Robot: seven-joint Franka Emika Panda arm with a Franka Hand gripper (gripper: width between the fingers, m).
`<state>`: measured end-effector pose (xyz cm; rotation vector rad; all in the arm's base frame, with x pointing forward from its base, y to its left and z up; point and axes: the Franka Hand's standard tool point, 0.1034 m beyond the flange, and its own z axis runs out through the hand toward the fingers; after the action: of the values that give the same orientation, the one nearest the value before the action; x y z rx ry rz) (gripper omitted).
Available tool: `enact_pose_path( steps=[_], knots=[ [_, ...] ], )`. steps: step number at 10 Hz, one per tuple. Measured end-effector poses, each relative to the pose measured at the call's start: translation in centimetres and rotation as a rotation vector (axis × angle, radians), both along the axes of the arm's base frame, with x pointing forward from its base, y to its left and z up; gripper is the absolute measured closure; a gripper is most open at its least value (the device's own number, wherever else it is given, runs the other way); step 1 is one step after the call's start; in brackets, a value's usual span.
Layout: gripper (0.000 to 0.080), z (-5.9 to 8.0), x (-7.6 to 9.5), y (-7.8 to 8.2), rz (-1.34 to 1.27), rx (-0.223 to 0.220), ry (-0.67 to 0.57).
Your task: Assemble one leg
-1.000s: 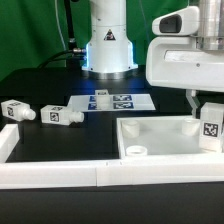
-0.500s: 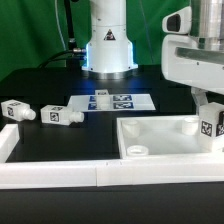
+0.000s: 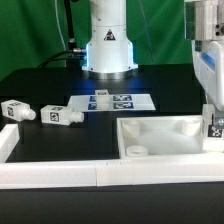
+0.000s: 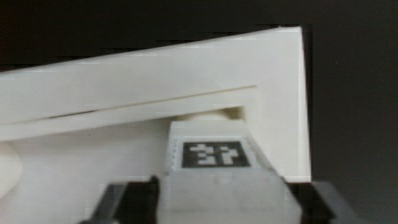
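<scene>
Nearest the exterior camera a low white wall point(image 3: 100, 175) of matte plastic runs along the front of the black counter point(image 3: 50, 140), turning up at the exterior view's left into a short return. Just behind it lies the wide white tray-like piece point(image 3: 160, 135), a shallow, square-cornered shell with smooth walls and a small round socket point(image 3: 135, 151) near its front corner. At its right end the tool point(image 3: 213, 128) is at the leg point(image 3: 213, 127), a short square-section white block with a black-and-white tag on its face; the wrist view shows that leg point(image 4: 217, 165) between two dark fingers point(image 4: 130, 200), the tool opening around it, with the tray's point(image 4: 160, 80) pale angled wall beyond. Over the last second the arm has turned in place at the exterior view's right, so that most of its white housing has now left the frame while the leg has stayed at the tray's right corner. I judge this a release: the leg stands at the tray's right corner and the tool is letting go of it. Farther back at the left, two more identical legs point(image 3: 15, 110) point(image 3: 58, 115) lie on their sides, close together. Beyond them lies the thin flat marker board point(image 3: 112, 101), and farthest off stands the glossy white arm base point(image 3: 108, 45) against a green backdrop point(image 3: 30, 30).
</scene>
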<state>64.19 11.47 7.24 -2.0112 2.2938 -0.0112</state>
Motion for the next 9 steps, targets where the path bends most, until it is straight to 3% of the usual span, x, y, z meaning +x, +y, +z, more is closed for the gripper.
enact_pose_path(
  steps=[2, 5, 9],
  knots=[
    [0.0184, -0.44, -0.39, 0.32, 0.249, -0.027, -0.002],
    [0.0151, 0.08, -0.23, 0.32, 0.816, -0.062, -0.04],
    [0.015, 0.04, -0.21, 0.06, 1.087, -0.092, -0.057]
  ],
)
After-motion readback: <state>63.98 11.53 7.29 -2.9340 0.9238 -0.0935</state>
